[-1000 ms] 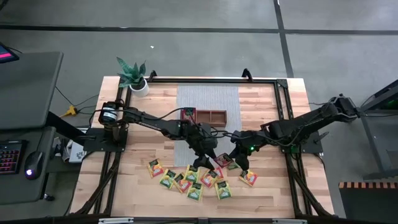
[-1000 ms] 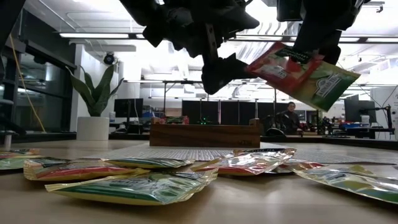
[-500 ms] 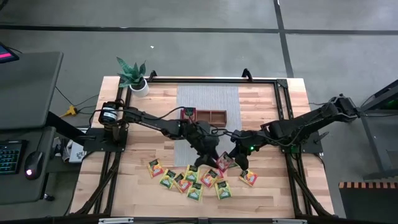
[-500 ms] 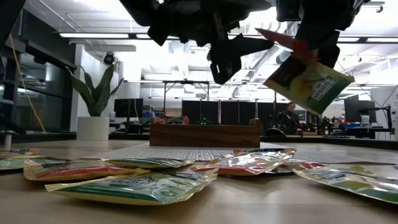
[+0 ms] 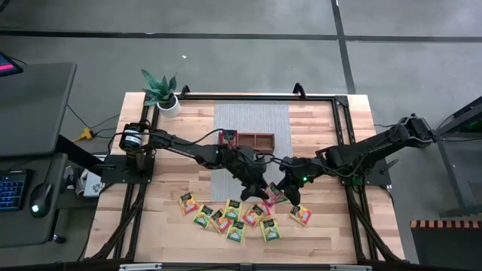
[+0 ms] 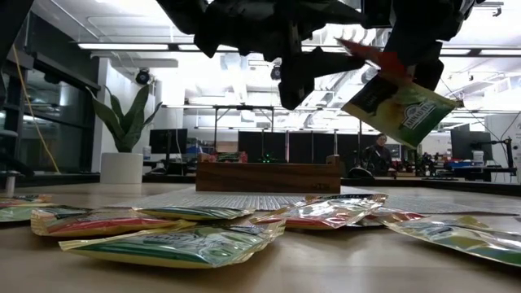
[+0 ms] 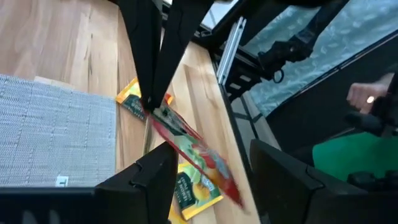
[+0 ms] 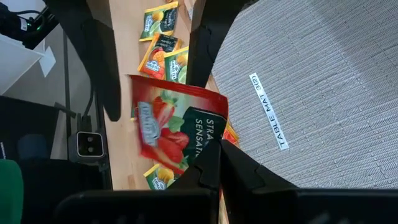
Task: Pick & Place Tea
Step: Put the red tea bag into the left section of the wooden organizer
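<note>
Tea packet [image 8: 177, 134], red, hangs by one edge from the right gripper [image 8: 219, 163], whose fingers are pinched shut on it, lifted above the loose packets [image 5: 230, 218] so it can be carried to the tray [image 5: 250, 140] beyond. Close beside, the left gripper [image 7: 211, 165] hovers, fingers apart, holding nothing.

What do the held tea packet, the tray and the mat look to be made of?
Held tea packet: glossy printed foil or plastic film, judging by its sheen; the right gripper pinches it. Tray: brown wood, smooth. Mat: grey woven fabric, ribbed texture.
</note>
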You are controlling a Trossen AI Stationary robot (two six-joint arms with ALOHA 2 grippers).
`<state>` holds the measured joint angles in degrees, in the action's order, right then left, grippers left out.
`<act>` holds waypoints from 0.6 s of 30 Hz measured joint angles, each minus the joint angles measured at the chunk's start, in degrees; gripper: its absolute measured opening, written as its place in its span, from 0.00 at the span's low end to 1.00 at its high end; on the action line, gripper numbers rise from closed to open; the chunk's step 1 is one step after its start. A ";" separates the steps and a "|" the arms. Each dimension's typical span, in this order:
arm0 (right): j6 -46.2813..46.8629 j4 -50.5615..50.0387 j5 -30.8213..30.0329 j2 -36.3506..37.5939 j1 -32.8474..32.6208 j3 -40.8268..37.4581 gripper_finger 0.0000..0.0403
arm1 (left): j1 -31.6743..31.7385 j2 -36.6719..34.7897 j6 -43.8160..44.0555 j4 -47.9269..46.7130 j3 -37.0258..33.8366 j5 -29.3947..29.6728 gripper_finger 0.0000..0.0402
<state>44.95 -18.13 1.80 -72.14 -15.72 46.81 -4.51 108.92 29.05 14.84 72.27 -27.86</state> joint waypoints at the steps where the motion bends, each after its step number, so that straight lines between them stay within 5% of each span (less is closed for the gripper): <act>1: 0.00 0.00 -0.01 0.00 0.02 0.00 0.00 | 0.00 0.00 0.67 0.38 0.00 0.04 0.48; 18: -0.04 0.90 -0.39 0.00 0.00 0.00 0.00 | 0.04 3.90 6.76 3.56 0.08 3.49 0.48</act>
<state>44.91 -17.23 1.41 -72.14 -15.72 46.81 -4.47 112.82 35.81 18.40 72.35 -24.37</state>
